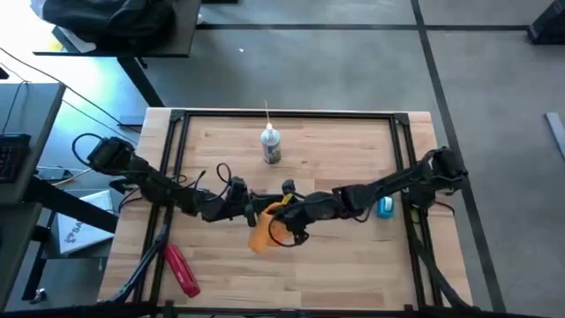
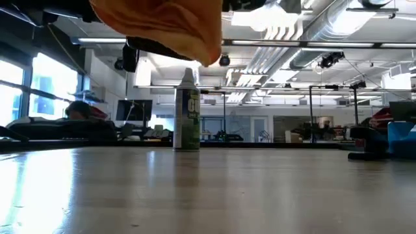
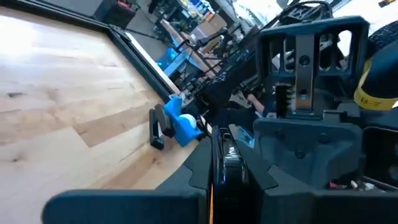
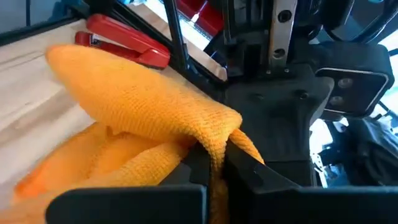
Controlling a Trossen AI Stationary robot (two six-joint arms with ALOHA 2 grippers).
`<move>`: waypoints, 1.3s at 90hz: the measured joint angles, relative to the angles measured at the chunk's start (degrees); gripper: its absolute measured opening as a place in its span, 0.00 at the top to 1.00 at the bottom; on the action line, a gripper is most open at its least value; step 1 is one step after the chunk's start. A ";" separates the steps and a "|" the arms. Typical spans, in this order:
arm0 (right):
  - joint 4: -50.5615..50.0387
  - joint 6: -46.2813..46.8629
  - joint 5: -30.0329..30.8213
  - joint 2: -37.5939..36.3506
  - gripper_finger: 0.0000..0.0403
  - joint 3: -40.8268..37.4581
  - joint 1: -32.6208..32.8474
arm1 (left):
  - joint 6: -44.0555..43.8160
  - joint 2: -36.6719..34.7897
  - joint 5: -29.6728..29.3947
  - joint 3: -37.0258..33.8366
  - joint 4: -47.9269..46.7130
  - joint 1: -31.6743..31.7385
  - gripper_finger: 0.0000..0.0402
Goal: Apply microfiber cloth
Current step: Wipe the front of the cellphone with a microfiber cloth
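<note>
Above the middle of the worktop (image 1: 353,274), the right hand (image 4: 214,163) pinches the microfiber cloth (image 4: 137,118), which hangs clear of the wood, in front of the spray bottle (image 2: 187,110). The left hand (image 3: 224,163) faces it, clamped on what seems to be a thin black phone (image 3: 227,158). A red tool (image 1: 181,269) lies near the front left corner.

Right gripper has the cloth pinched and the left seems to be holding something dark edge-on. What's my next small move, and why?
Probably ease the right gripper toward the left gripper: the microfiber cloth hangs clear above the table, beside the dark slab clamped edge-on.
</note>
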 joint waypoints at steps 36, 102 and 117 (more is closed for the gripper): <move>-8.49 -4.68 13.49 -2.06 1.00 0.21 1.92 | 1.14 0.09 -0.85 -0.09 -0.35 -1.53 0.96; -20.63 -1.85 17.05 -13.33 1.00 -0.07 5.49 | 1.26 -0.02 -0.72 0.04 0.62 -2.54 0.96; -16.12 0.71 5.51 -11.62 1.00 -0.07 5.92 | 1.24 -0.02 -2.81 0.04 0.77 -2.51 0.96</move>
